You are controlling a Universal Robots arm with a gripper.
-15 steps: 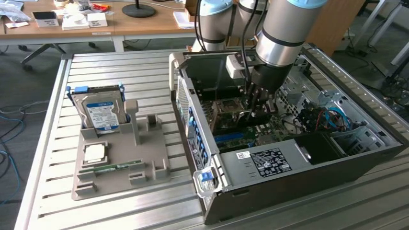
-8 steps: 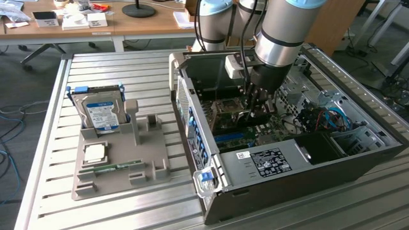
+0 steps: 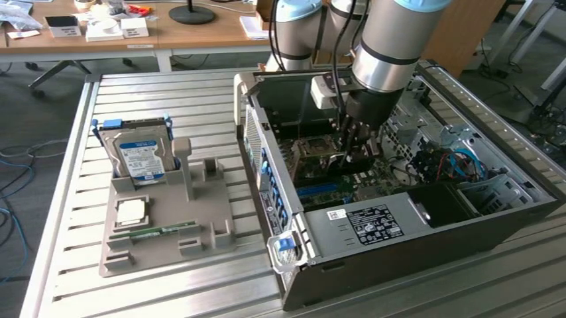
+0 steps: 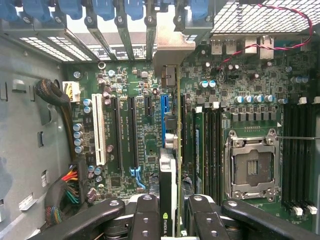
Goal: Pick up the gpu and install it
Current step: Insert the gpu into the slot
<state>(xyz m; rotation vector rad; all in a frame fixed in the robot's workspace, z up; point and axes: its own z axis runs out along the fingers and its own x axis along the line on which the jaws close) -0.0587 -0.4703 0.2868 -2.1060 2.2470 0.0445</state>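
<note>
My gripper (image 3: 354, 154) reaches down into the open computer case (image 3: 398, 225), just above the motherboard (image 3: 336, 189). In the wrist view the gripper (image 4: 172, 220) is shut on the gpu (image 4: 168, 175), a thin card seen edge-on, black with a green logo near one of the fingers (image 4: 146, 216). Its grey metal end bracket (image 4: 172, 45) lies against the case's rear slot openings. The card stands upright along the blue expansion slot (image 4: 163, 117); I cannot tell whether it is seated. In the exterior view the gpu (image 3: 346, 164) is mostly hidden by the fingers.
On the exterior view's left, a grey holder (image 3: 159, 248) carries a silver hard drive (image 3: 142, 156), a small square chip (image 3: 131, 212) and a green memory stick (image 3: 164, 230). Inside the case are the processor socket (image 4: 250, 167), memory slots (image 4: 212, 150), cable bundles (image 4: 62, 100) and blue bracket clips (image 4: 95, 10).
</note>
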